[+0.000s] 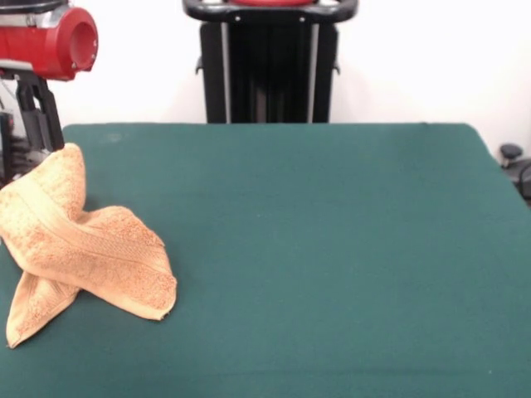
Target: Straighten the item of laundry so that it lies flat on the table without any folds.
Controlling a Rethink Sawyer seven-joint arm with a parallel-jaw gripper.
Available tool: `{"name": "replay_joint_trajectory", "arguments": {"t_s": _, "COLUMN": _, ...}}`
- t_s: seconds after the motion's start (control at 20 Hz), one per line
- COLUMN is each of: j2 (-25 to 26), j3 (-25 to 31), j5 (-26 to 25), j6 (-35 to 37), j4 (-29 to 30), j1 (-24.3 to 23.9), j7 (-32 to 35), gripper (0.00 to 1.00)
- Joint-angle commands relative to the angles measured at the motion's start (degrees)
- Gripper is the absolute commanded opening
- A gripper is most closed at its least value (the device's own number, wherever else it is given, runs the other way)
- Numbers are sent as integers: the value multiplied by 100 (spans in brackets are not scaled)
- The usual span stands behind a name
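Note:
The orange-tan towel (83, 245) lies crumpled at the left edge of the dark green table (315, 249). It is twisted and folded over itself: one end points up toward the table's far-left corner, and a narrow tail hangs toward the near-left. A ribbed band runs across its middle. The red arm (51, 37) comes in at the top left. The black gripper (35, 116) hangs below it, just beside the towel's upper end. I cannot tell whether it touches the towel.
The robot's black pedestal (270, 66) stands behind the table's far edge at centre. A small black object (513, 157) sits off the table's right side. The green top spreads wide to the right of the towel.

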Motion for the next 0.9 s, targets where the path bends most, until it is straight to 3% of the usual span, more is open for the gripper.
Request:
{"name": "replay_joint_trajectory", "arguments": {"t_s": 0.05, "j2": 234, "j3": 8, "j5": 229, "j6": 442, "j4": 94, "j1": 176, "j7": 1289, "gripper": 0}}
{"name": "replay_joint_trajectory", "arguments": {"t_s": 0.9, "j2": 798, "j3": -203, "j5": -13, "j6": -253, "j4": -53, "j1": 187, "j7": 1095, "gripper": 0}}
